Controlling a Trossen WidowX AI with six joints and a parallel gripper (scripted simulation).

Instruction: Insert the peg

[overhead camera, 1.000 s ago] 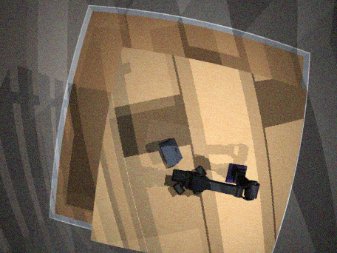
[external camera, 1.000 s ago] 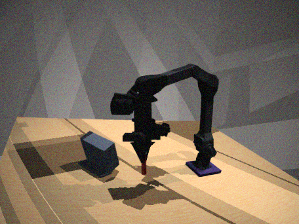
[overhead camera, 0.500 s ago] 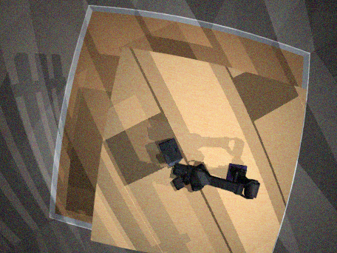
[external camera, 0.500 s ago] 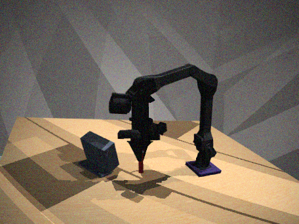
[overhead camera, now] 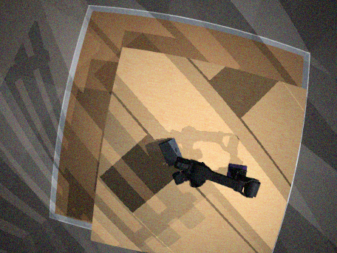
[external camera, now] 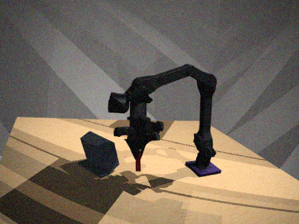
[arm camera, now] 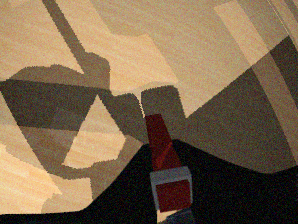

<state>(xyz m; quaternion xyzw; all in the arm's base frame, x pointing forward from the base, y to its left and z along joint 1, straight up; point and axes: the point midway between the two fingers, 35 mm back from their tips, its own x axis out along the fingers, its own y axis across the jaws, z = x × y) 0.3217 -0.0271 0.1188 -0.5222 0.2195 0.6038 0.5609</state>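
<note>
The red peg point(external camera: 138, 165) point(arm camera: 156, 131) is upright in my gripper point(external camera: 138, 156) point(arm camera: 160, 148), which is shut on it and points down. Its flat sides show in the wrist view, with a grey band point(arm camera: 171, 177) near its upper end. The peg's lower end sticks out below the fingertips and appears to be a little above the table. The blue-grey block with the sloped panel point(overhead camera: 170, 149) point(external camera: 99, 154) stands to the left of the peg in the exterior view, apart from it. I cannot make out its hole in any view. In the top view the arm hides the peg.
The arm's purple base point(overhead camera: 237, 169) point(external camera: 203, 169) is on the table point(overhead camera: 148, 85) point(external camera: 236, 190), to the right of the peg in the exterior view. Dark shadow patches and stripes cross the wooden top around the block and below the gripper.
</note>
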